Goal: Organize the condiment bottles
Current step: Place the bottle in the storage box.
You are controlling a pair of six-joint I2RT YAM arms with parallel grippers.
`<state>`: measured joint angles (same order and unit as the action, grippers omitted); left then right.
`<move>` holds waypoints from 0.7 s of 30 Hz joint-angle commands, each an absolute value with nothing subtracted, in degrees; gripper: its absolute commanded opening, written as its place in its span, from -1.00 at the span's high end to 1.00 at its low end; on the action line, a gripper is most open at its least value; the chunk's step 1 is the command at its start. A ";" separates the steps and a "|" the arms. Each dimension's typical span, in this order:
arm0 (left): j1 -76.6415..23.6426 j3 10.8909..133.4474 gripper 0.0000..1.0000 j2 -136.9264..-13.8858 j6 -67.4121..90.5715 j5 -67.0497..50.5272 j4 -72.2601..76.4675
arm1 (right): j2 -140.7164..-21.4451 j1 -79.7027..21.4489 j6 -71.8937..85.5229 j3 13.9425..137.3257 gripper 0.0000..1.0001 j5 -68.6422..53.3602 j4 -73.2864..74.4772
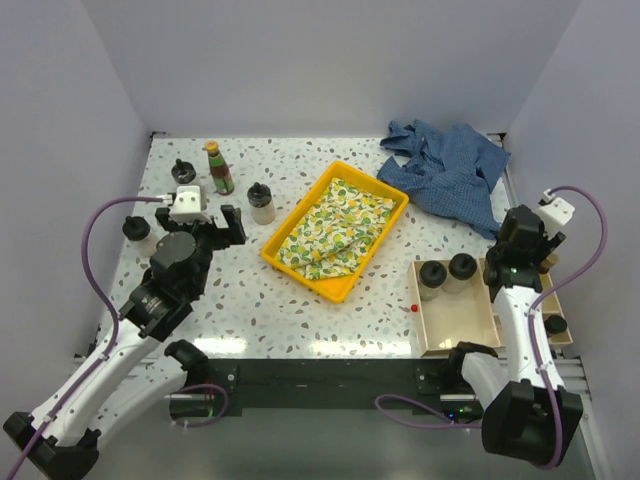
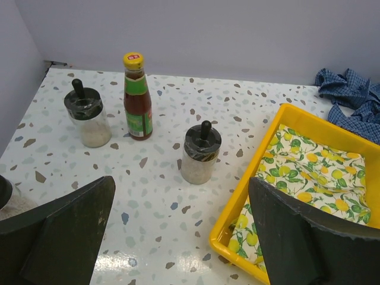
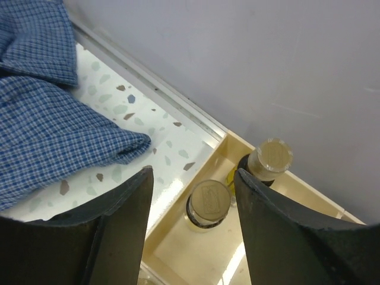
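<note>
A red bottle with a green label (image 1: 218, 168) and three squat clear jars with black lids (image 1: 261, 203) (image 1: 181, 172) (image 1: 136, 229) stand at the back left of the table. My left gripper (image 1: 205, 222) is open and empty just in front of them. In the left wrist view it (image 2: 181, 237) faces the nearest jar (image 2: 200, 153), with the red bottle (image 2: 137, 98) behind. Two more black-lidded jars (image 1: 433, 277) stand in a beige tray (image 1: 455, 325). My right gripper (image 3: 193, 225) is open above two tan-capped bottles (image 3: 209, 200) (image 3: 270, 157) in a beige tray.
A yellow tray (image 1: 300, 268) lined with a lemon-print cloth lies in the middle, and its near corner shows in the left wrist view (image 2: 249, 196). A crumpled blue checked cloth (image 1: 450, 170) lies at the back right. A small red bit (image 1: 413, 308) lies beside the beige tray.
</note>
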<state>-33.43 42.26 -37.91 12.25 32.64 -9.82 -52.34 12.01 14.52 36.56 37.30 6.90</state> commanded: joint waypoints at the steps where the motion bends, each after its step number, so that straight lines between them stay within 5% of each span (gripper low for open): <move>1: -33.49 41.84 -1.00 -37.00 11.78 33.13 -6.94 | -52.47 12.22 16.87 45.15 -0.22 32.88 12.20; 10: -33.49 42.01 -1.00 -37.18 11.16 33.93 -7.03 | -59.32 10.38 16.79 63.01 -0.28 0.12 27.50; 15: -33.40 41.84 -1.00 -38.32 10.73 33.40 -6.86 | -58.89 -2.52 15.29 65.74 -0.36 0.09 30.41; 19: -33.49 42.54 -1.00 -41.65 10.81 31.21 -7.21 | -56.70 -10.00 18.36 64.95 -0.97 -3.51 29.89; 21: -33.31 43.41 -0.99 -44.99 11.33 30.06 -7.38 | -54.68 -13.26 19.94 63.82 -0.97 -5.35 28.92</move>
